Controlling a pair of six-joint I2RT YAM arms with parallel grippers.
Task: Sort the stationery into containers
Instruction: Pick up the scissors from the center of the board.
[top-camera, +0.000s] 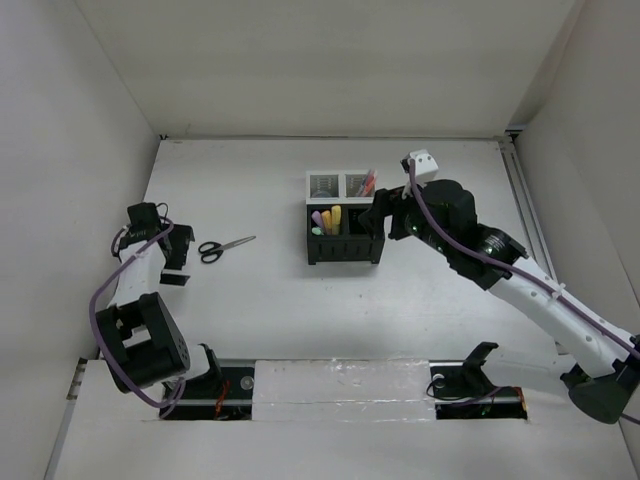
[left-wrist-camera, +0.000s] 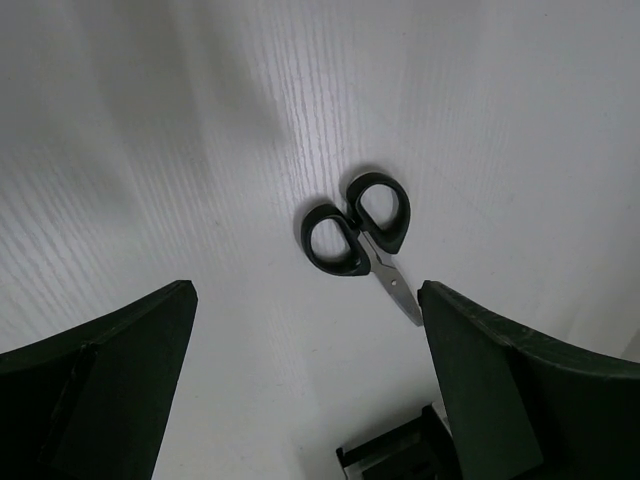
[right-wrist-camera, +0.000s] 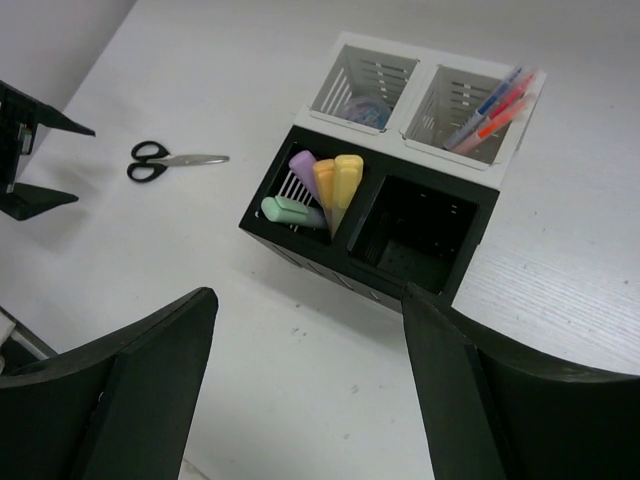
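Left gripper (left-wrist-camera: 305, 288), wide open, empty, faces scissors (left-wrist-camera: 357, 235); right gripper (right-wrist-camera: 308, 292), likewise, perhaps above bins (right-wrist-camera: 300, 262).

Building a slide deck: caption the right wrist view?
Open right gripper overlooking four bins: markers and pens sorted, scissors lying loose on the table.

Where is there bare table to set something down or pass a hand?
Bare: the table between the black-handled scissors and the four black and white bins, and the strip behind the bins. Crowded: the bins' right side, by the right tool.
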